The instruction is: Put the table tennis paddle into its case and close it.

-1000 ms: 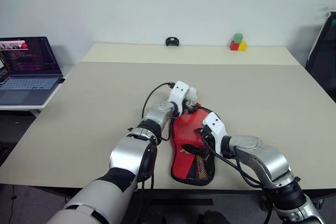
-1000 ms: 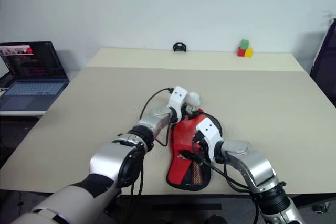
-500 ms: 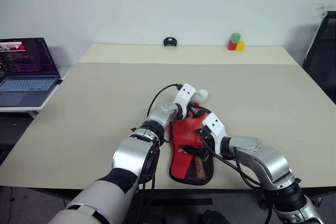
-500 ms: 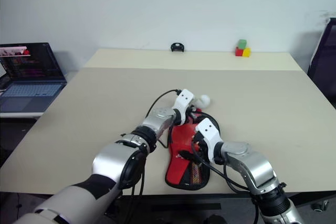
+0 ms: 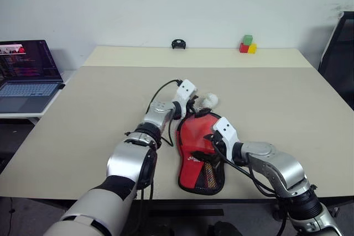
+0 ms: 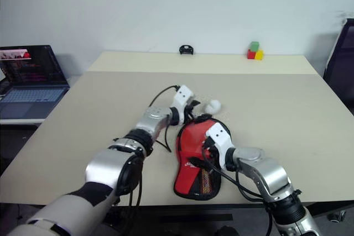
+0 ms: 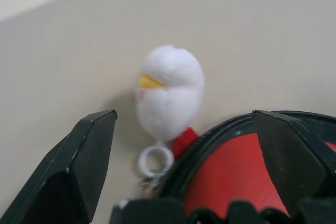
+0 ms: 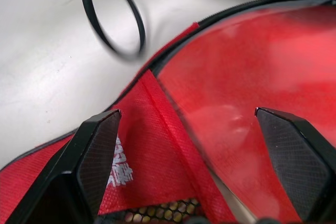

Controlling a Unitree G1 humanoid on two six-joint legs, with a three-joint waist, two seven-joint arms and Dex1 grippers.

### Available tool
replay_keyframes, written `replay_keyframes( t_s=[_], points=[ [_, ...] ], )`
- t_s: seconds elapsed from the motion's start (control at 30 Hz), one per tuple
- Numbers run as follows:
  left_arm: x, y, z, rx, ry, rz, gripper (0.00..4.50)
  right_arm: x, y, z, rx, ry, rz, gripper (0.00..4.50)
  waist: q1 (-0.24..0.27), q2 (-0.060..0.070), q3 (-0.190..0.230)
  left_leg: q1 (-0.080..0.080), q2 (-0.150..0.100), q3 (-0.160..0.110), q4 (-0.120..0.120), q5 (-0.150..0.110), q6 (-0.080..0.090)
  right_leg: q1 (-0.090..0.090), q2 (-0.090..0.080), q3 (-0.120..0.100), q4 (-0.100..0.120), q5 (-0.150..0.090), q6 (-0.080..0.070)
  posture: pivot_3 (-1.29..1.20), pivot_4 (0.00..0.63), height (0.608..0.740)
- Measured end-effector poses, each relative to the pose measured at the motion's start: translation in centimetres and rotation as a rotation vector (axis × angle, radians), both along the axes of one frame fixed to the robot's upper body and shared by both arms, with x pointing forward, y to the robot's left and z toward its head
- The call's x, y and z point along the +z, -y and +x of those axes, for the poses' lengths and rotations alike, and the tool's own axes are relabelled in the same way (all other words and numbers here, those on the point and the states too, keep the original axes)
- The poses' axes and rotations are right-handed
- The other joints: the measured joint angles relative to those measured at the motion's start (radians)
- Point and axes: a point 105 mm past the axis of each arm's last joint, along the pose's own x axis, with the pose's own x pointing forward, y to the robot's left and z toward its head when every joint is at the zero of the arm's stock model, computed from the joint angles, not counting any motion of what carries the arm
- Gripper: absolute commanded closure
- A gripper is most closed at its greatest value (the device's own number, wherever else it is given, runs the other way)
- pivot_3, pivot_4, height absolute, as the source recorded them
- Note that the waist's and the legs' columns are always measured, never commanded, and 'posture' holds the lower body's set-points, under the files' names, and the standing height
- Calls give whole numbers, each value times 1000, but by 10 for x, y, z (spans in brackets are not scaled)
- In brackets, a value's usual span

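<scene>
Beige table (image 5: 83, 114) carries the case (image 5: 200, 158) near its front edge, the paddle (image 8: 247, 82) lying inside. Both hands stand open, empty: left hand (image 7: 184, 145) by the plush charm (image 7: 169, 91), right hand (image 8: 189, 156) over the flap. Closing well probably means pinning the case while drawing the zipper round.

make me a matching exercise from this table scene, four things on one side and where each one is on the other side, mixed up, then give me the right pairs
Things:
1. case
2. white plush charm
3. coloured blocks
4. laptop

Places:
A. far edge of the table, toward the right
B. on a separate surface beside the table, on the left
C. near edge of the table, between the two arms
D. on the table just beyond the case's round end

Right pairs: 1-C, 2-D, 3-A, 4-B
</scene>
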Motion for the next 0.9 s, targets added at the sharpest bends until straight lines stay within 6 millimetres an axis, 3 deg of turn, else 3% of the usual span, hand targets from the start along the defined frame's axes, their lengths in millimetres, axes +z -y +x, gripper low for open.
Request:
replay_keyframes(
  t_s=[0.1, 0.23, 0.4, 0.53, 0.67, 0.9],
  points=[
    [-2, -13, -5, -40, 8, -13, 0, 3, 2, 1, 11, 3, 1, 15, 2, 0, 0, 0, 0, 0, 0, 0, 0, 0, 0, 0, 0, 0, 0, 0, 150, 740],
    [-21, -32, -22, -103, -46, -29, 0, 13, 10, 1, 21, 4, 29, 15, 1, 0, 0, 0, 0, 0, 0, 0, 0, 0, 0, 1, 0, 0, 0, 0, 150, 740],
    [-35, -54, -57, -185, -135, -69, 0, 40, 13, -9, 55, 9, 128, 15, -1, 0, 0, 0, 2, -1, 0, 0, 0, 0, -1, 5, 0, 0, 0, 0, 150, 740],
    [-36, -71, -77, -167, -173, -51, 0, 49, 26, -8, 7, 4, 152, 15, 3, 0, 0, 1, 2, -1, 1, 0, 0, 1, -1, 4, 0, 0, -1, 0, 150, 740],
    [-25, -70, -88, -178, -171, -71, 0, 48, 34, -1, -64, -2, 144, 15, 6, 0, 0, 1, 2, -2, 2, 0, 0, 2, -2, 4, 0, 1, -1, 0, 150, 740],
    [-9, -73, -98, -178, -161, -86, 0, 21, 68, 33, -297, -55, 74, 15, 3, 1, 0, 2, 2, -1, 1, 0, 0, 2, -1, 5, 1, 1, -1, 0, 150, 740]
  ],
)
